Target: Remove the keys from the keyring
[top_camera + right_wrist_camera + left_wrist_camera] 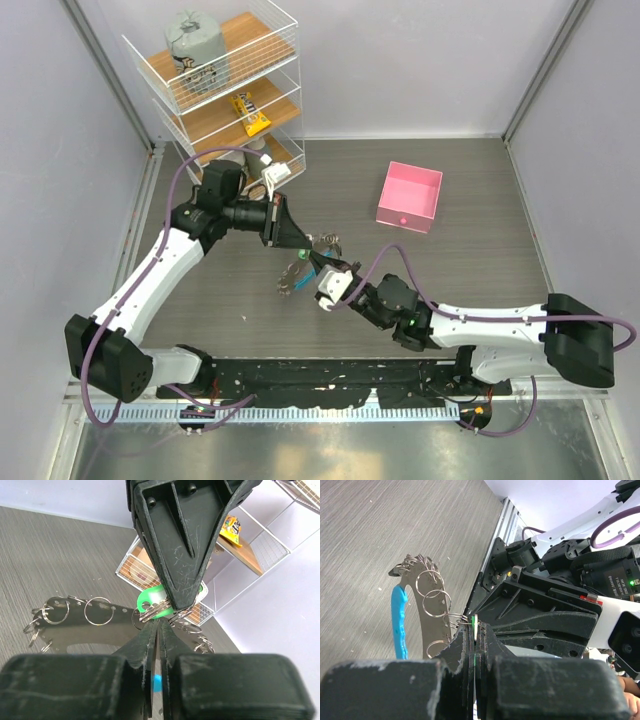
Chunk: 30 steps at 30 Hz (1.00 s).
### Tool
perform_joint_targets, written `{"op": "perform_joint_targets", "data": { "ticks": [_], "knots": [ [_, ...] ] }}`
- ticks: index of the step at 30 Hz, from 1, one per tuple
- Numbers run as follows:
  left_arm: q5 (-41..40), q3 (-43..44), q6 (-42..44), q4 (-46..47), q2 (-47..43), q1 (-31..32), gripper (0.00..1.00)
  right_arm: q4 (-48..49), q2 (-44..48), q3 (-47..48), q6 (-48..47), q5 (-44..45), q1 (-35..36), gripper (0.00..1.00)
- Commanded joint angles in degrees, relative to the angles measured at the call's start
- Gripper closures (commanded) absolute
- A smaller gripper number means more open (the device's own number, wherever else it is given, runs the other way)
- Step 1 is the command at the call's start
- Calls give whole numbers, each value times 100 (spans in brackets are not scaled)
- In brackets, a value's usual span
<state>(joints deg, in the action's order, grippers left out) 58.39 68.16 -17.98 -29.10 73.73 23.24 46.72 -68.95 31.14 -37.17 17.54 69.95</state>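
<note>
Left gripper [475, 627] grips key [150, 600], clearest right wrist; right gripper [156, 624] grips keyring [75, 630].

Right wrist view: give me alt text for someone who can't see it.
The black left gripper at the top pinches a silver key with a green plastic head; the right gripper below clamps a flat silver keyring plate hung with split rings, over a grey wood-grain table.
</note>
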Motion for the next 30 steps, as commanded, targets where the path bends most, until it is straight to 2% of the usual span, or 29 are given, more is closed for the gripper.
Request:
{"op": "perform_joint_targets", "data": {
  "ticks": [1,3,10,18,19,20,22,30],
  "knots": [
    [287,13,-83,-7,-79,57,100,926,13,-28,-238,65,80,92],
    [313,13,-118,-8,-79,57,100,1032,22,-90,-308,65,106,95],
    [401,39,-241,10,-105,49,100,1559,171,-493,-546,-163,168,95],
    [480,154,-206,-69,-26,22,100,1489,496,-863,-546,-172,221,95],
    [489,145,-206,-61,-26,31,100,1437,540,-846,-459,-102,221,92],
    [489,145,-197,-69,-26,22,100,1323,558,-837,-423,3,221,76],
    [498,145,-180,-78,-8,22,100,1174,593,-767,-344,65,221,70],
    [489,101,-189,-87,-43,22,100,1059,295,-381,-466,153,221,69]
  ]
}}
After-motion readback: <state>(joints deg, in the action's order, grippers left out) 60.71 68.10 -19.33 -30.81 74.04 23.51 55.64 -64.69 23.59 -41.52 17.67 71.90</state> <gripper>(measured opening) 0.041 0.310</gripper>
